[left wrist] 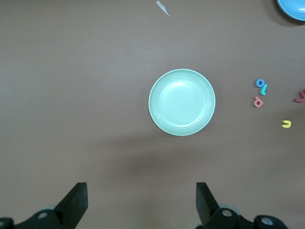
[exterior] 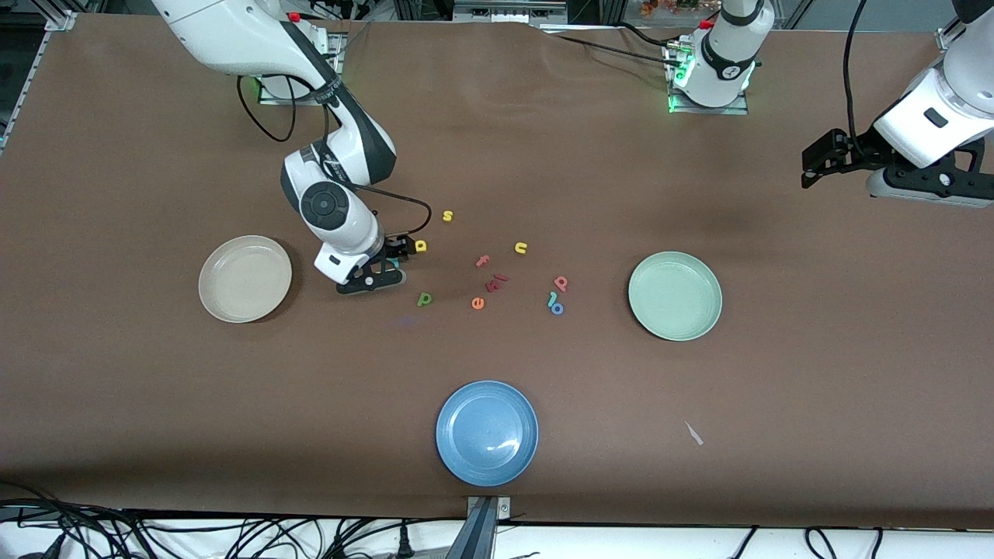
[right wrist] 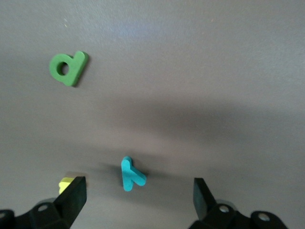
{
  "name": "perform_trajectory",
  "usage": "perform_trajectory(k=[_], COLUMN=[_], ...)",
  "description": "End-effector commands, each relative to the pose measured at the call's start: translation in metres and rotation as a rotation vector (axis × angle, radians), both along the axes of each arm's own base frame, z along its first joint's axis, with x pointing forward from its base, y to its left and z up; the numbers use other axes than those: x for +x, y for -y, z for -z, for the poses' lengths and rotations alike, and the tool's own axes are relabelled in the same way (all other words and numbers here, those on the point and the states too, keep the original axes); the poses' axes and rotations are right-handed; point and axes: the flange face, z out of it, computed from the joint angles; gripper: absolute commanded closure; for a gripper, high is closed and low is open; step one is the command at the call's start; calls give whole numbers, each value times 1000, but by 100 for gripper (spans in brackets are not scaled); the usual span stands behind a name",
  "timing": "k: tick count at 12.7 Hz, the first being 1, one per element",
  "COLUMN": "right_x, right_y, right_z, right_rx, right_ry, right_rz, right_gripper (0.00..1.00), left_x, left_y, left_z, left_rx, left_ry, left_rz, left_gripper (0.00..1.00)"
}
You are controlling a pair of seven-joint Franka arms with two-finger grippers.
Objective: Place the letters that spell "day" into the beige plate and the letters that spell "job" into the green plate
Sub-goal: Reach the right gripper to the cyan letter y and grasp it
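The right gripper (right wrist: 136, 193), jaws spread wide and holding nothing, hangs low over the teal y (right wrist: 131, 173), which lies flat between its fingers, with the yellow a (exterior: 421, 246) just beside it and the dark green d (right wrist: 68, 68) near it, a little nearer the front camera. These foam letters look featherlight, soft and thin, so they should be pinched across a stroke's edges, pressing down to the table. The beige plate (exterior: 245, 279) sits near the y, toward the right arm's end. The light-blue j (exterior: 553, 300), blue o (exterior: 557, 309) and pink-red b (exterior: 561, 283) cluster close to the green plate (left wrist: 181, 102). The left gripper (left wrist: 140, 202) waits, open and empty, over bare table near that plate. Beyond the letter shapes, no writing is legible.
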Motion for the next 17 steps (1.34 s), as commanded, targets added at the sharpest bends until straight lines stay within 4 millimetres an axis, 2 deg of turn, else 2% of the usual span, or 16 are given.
perform_trajectory(k=[1, 5, 7, 10, 13, 15, 16, 17], right_x=[-5, -10, -10, -7, -5, -6, -6, -6], right_y=[-9, -14, -13, -11, -11, -10, -10, -9], right_z=[8, 17, 22, 24, 23, 28, 28, 28], right_rx=[-17, -24, -28, -27, -22, -23, -23, -23], right_ry=[9, 0, 6, 10, 18, 12, 12, 12], right_rz=[-41, -56, -67, -61, -59, -59, -59, -55], right_gripper=[5, 15, 16, 29, 35, 50, 60, 71], left_x=[0, 0, 1, 1, 1, 1, 4, 14], left_y=[3, 3, 3, 3, 4, 4, 7, 10], left_z=[-7, -7, -6, -6, -6, -6, 2, 25], left_rx=[-3, -3, -3, -2, -4, -7, -7, 0], left_ry=[-3, -3, -3, -5, -5, -5, -19, -63], left_rz=[3, 2, 2, 2, 2, 0, 3, 13], left_gripper=[0, 0, 0, 0, 0, 0, 0, 0])
